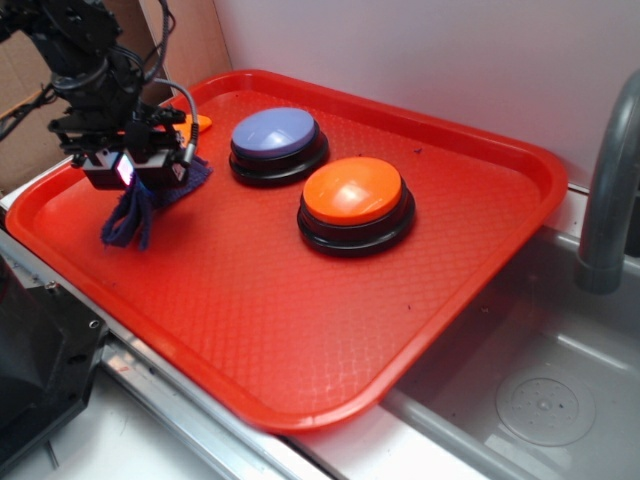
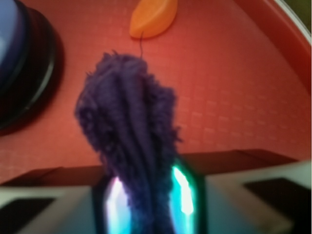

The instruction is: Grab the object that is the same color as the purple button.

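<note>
My gripper (image 1: pixel 130 172) is shut on the dark purple-blue terry rag (image 1: pixel 132 218), which hangs limp from the jaws over the left part of the red tray (image 1: pixel 270 330). In the wrist view the rag (image 2: pixel 129 126) is pinched between the glowing pads (image 2: pixel 183 190) and droops toward the tray floor. The purple button (image 1: pixel 275 135), lavender dome on a black base, stands to the right of the gripper; its edge (image 2: pixel 19 63) shows at the left of the wrist view.
An orange-topped button (image 1: pixel 354 195) stands right of the purple one. A small orange crescent piece (image 1: pixel 199 122) lies at the tray's back left, also in the wrist view (image 2: pixel 153 19). A metal sink (image 1: pixel 540 400) with a grey faucet (image 1: pixel 608 190) is at right.
</note>
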